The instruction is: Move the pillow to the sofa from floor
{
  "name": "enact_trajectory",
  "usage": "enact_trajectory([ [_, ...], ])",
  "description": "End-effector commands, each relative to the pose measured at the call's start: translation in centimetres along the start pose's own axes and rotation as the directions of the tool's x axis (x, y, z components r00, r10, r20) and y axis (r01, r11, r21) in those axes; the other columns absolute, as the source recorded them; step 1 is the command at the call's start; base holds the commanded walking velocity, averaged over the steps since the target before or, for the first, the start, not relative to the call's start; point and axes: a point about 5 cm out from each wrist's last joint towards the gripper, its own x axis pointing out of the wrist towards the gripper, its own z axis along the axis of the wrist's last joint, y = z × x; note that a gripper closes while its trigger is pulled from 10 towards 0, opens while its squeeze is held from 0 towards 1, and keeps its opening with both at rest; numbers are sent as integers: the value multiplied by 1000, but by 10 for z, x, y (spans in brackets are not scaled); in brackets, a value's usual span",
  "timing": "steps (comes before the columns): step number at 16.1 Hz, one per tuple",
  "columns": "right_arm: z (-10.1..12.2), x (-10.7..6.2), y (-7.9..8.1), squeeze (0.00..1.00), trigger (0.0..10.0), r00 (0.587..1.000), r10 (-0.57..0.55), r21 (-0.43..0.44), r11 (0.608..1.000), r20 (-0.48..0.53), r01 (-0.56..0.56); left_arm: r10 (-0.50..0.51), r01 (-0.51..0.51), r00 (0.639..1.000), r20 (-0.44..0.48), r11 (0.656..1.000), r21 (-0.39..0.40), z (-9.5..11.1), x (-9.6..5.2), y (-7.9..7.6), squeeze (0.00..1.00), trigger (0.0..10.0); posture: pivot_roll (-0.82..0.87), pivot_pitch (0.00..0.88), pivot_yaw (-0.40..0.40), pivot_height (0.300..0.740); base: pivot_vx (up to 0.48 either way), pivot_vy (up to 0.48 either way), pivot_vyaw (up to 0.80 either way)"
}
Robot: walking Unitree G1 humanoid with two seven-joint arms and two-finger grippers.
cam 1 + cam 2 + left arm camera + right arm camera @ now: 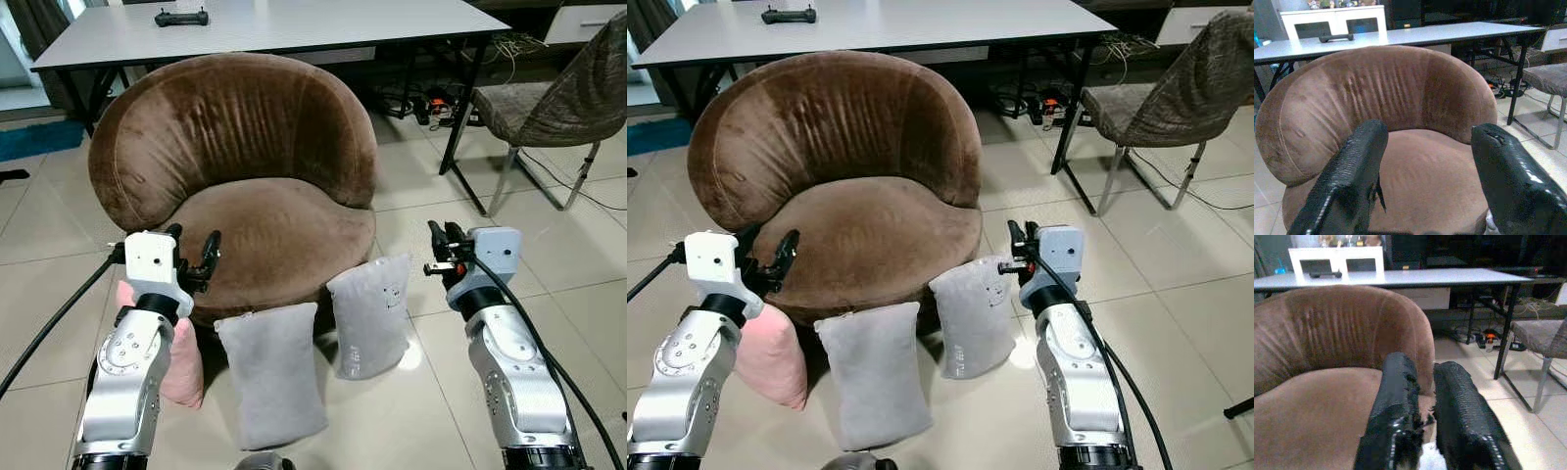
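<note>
A round brown sofa chair (265, 220) stands on the tiled floor in front of me. Two grey pillows lean upright against its front, one in the middle (272, 377) and one further right (370, 315). A pink pillow (186, 367) leans at the left, partly hidden behind my left arm. My left gripper (194, 251) is open and holds nothing, hovering at the seat's front left edge; the left wrist view looks between its fingers (1352, 181) at the seat. My right gripper (441, 250) is slightly open and empty, just right of the sofa and above the right grey pillow.
Behind the sofa stands a grey table (294, 24) with a black controller (181, 17) on it. A covered chair (558, 98) with metal legs is at the right. Cables and a power strip (436, 103) lie under the table.
</note>
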Motion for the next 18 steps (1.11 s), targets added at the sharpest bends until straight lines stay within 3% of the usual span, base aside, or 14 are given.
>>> enact_trajectory([
  [1,4,1,-2,0,1451,999,-36,28,999,39,35,19,-20,999,27,999,27,6,0,1,0,10000,71,0,52,740,0,0,0],
  [2,4,2,-2,0,10000,999,-33,55,998,32,31,30,-31,999,27,999,32,6,0,2,0,10000,72,0,51,740,0,0,0],
  [4,4,2,2,0,10000,1000,19,58,998,3,-19,26,-26,999,30,1000,14,6,0,1,0,10000,72,0,49,740,0,0,0],
  [5,3,1,1,584,10000,1000,22,18,1000,-3,-22,-8,8,999,39,1000,-25,7,-1,-1,804,10000,71,0,50,740,0,0,0],
  [6,3,1,0,1000,10000,1000,12,12,1000,8,-12,-10,10,999,41,1000,-20,8,-1,-2,1000,10000,72,0,50,740,0,0,0],
  [11,4,-1,-7,1000,10000,999,-48,110,993,-17,49,15,-15,999,41,1000,6,8,-1,0,1000,10000,69,0,52,740,0,0,0],
  [14,1,0,-15,1000,10000,989,-123,14,992,-77,124,18,-19,999,41,1000,23,9,0,1,1000,10000,75,0,46,740,0,0,0],
  [15,3,3,-15,898,10000,993,-109,-1,994,-55,109,17,-18,999,39,999,30,10,0,0,176,10000,73,0,46,740,0,0,0],
  [16,7,3,-13,0,10000,997,-74,-59,996,6,74,8,-8,1000,14,999,54,10,1,-2,0,10000,60,0,44,740,0,0,0],
  [17,3,0,-12,0,10000,999,-49,-61,997,-24,47,-4,4,1000,3,998,68,10,1,-3,0,10000,58,0,42,740,0,0,0],
  [18,-3,-4,-10,0,10000,997,-3,-8,1000,-77,2,-21,20,1000,8,996,90,10,1,-7,0,10000,56,0,41,740,0,0,0],
])
